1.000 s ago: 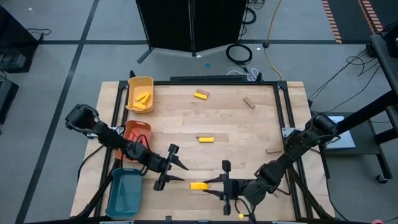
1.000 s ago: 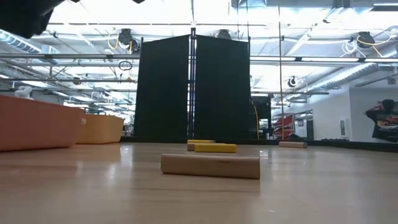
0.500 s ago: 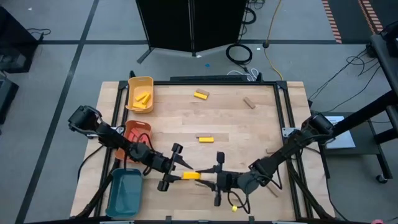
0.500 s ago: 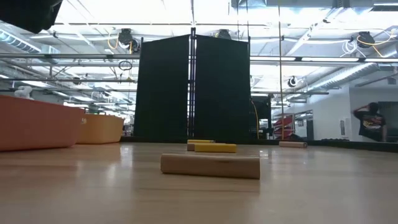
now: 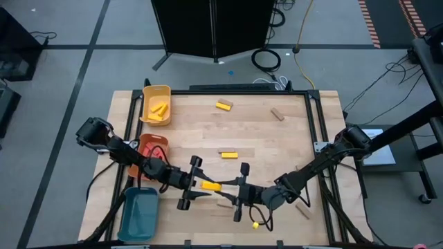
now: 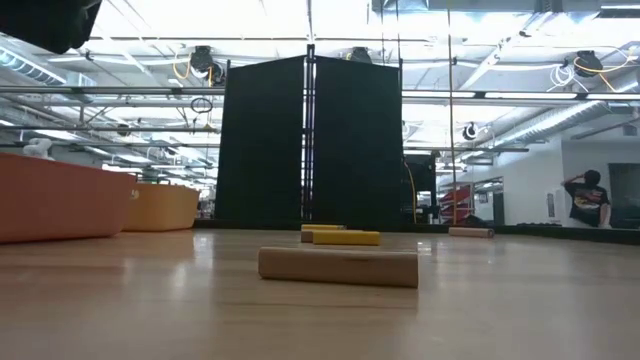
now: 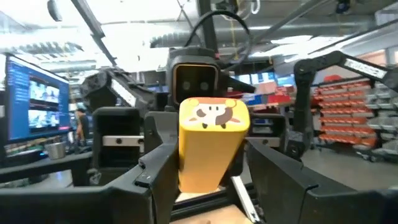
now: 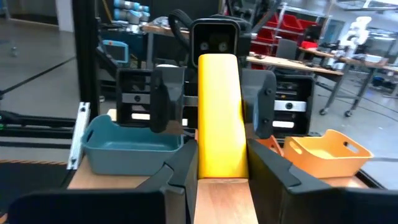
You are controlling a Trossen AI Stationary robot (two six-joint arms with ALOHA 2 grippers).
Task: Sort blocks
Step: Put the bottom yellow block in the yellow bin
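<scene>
A yellow block (image 5: 211,185) hangs in the air between my two grippers, near the table's near edge. My right gripper (image 5: 226,194) is shut on it. My left gripper (image 5: 201,185) is open, and its fingers stand on either side of the block's other end (image 7: 213,118) with gaps showing. In the right wrist view the block (image 8: 221,106) runs forward to the left gripper's spread fingers (image 8: 165,93). Loose yellow blocks (image 5: 229,154) (image 5: 223,105) and tan blocks (image 5: 277,114) (image 5: 225,203) lie flat on the table. My right gripper holds the yellow block by the end nearest the table's right side (image 8: 222,158), pinched between the two fingers (image 8: 180,168). The fingers come level from the right and lie along the block. The block is level and lifted clear of the table.
A yellow tray (image 5: 156,105) with yellow blocks in it, an orange tray (image 5: 151,146) and a teal tray (image 5: 138,213) line the table's left side. More tan blocks lie at the right (image 5: 304,167) (image 5: 303,211). The low view shows a tan block (image 6: 338,266) and a yellow one (image 6: 345,237).
My right gripper has carried the yellow block up from near the table's near edge, toward the left and far side. The block's free end now stands between my left gripper's open fingers. The left arm has hardly moved.
</scene>
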